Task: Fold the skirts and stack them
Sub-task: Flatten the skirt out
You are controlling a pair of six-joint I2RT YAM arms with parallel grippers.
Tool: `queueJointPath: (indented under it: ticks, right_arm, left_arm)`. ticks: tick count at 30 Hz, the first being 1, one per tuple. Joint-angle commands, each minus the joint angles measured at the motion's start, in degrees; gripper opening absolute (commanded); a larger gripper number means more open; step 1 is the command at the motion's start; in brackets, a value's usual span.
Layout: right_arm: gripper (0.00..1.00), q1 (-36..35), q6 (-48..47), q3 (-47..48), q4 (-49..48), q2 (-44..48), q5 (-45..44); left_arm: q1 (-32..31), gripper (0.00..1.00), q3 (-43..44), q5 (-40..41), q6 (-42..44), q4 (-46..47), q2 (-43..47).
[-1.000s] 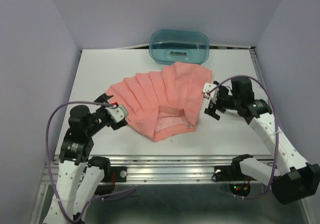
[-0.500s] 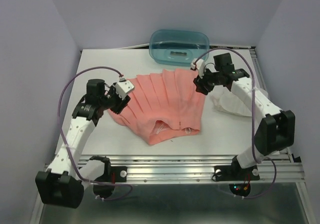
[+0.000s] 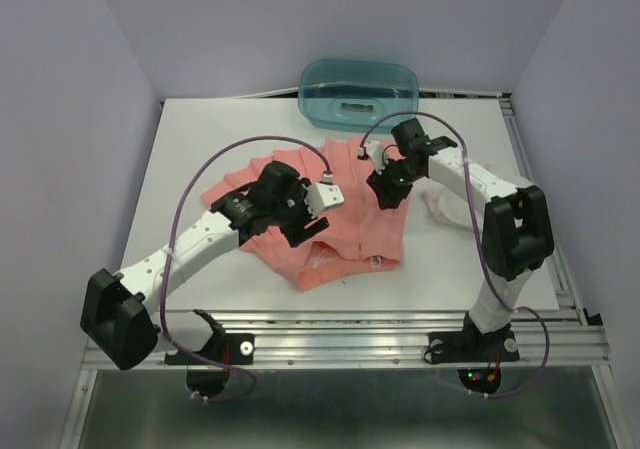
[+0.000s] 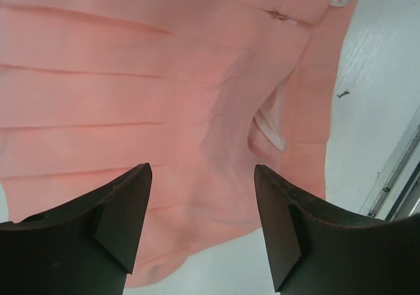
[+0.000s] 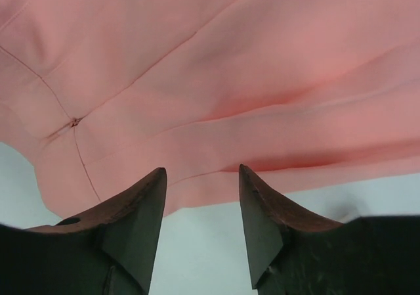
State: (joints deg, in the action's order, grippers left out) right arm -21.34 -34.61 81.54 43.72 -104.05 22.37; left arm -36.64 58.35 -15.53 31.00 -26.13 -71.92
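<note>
The salmon-pink skirt (image 3: 350,204) lies spread on the white table (image 3: 200,139), its waistband (image 3: 330,259) toward the near edge. My left gripper (image 3: 303,227) hangs over the skirt's middle, open with nothing between its fingers; in the left wrist view my left gripper (image 4: 201,170) looks down on the pleats (image 4: 98,98) and a hem edge. My right gripper (image 3: 384,189) is over the skirt's right side, also open and empty. In the right wrist view my right gripper (image 5: 201,169) stands just off the pink hem (image 5: 216,177). The white skirt (image 3: 440,209) lies bunched at the right, partly hidden by my right arm.
A teal translucent tub (image 3: 358,94) stands at the back of the table, just beyond the pink skirt. Purple walls close in the left, right and back. A metal rail (image 3: 350,324) runs along the near edge.
Both arms have swung inward from the skirt's outer edges to over its middle and right side. Both jaws stand narrower than a second ago. The white skirt came into view as the right arm moved.
</note>
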Motion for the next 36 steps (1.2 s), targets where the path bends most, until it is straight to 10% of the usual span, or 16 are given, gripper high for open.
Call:
queueJointPath:
  ticks: [1,13,23,36]
  right_arm:
    - [0.55,0.2,4.7,-0.2,4.7,2.8,-3.5]
    - [0.73,0.2,16.7,-17.7,6.0,20.3,-2.5]
    - [0.75,0.2,17.8,-20.0,4.1,20.1,-4.4]
    - [0.73,-1.0,11.8,-19.4,-2.7,18.9,-2.5]
  left_arm:
    - [-6.8,0.76,3.4,6.5,1.5,-0.9,-3.4]
    - [-14.7,0.8,2.2,20.9,-1.0,2.2,-13.1]
    - [-3.6,0.0,15.8,19.0,-4.7,-4.5,-20.7]
    - [9.0,0.0,23.0,3.1,-6.3,-9.7,-28.7]
